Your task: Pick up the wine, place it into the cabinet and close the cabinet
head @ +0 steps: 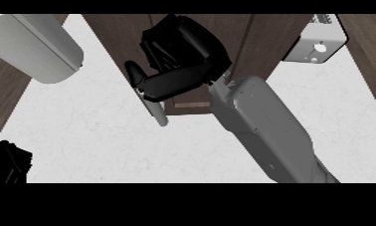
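The white counter (110, 145) fills most of the view, with a dark brown wood cabinet (264, 41) standing across the top middle. A big pale grey cylinder thing (37, 46) pokes in at the upper left, no idea what it is. The right forearm (268, 130) runs up from the bottom right, and the right hand (180, 58) sits right against the cabinet front, fingers curled up, thumb stuck out to the left by a light grey handle (155, 110) that hangs just below it. Can't tell if it's actually gripping the handle. A small white bracket-looking box (317, 41) sits at the upper right. The left hand (13, 163) barely shows at the left edge, can't tell how its fingers are. The wine isn't visible anywhere.
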Motion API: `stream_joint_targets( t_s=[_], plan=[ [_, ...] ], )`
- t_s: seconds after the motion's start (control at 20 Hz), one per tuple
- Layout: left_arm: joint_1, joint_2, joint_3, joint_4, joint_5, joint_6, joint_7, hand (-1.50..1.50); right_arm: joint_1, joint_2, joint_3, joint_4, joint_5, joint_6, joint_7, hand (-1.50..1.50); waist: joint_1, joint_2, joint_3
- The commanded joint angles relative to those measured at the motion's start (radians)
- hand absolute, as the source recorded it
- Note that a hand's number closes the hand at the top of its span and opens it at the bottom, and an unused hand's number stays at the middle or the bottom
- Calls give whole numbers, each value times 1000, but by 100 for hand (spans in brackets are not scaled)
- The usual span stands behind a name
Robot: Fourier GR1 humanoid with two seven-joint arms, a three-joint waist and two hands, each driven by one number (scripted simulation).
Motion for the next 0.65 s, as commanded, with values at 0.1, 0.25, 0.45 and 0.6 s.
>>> stream_joint_targets(
  t_s=[0.1, 0.25, 0.45, 0.6],
  plan=[
    [19, -22, -19, -29, -17, -2, 4, 150, -24, -93, -105, 213, 25, 54, -44, 150, 12, 35, 3],
    [-35, -15, -4, 21, -23, -1, 4, 150, -45, -101, -120, 254, 17, 94, -59, 150, 3, 40, 2],
    [-23, -7, -2, -20, -6, -7, 27, 150, -58, -110, -130, 294, 24, 117, -82, 150, 10, 39, 2],
    [-20, -18, 8, 28, -24, -14, -2, 150, -40, -111, -121, 301, 23, 139, -89, 150, 2, 37, 2]
  ],
)
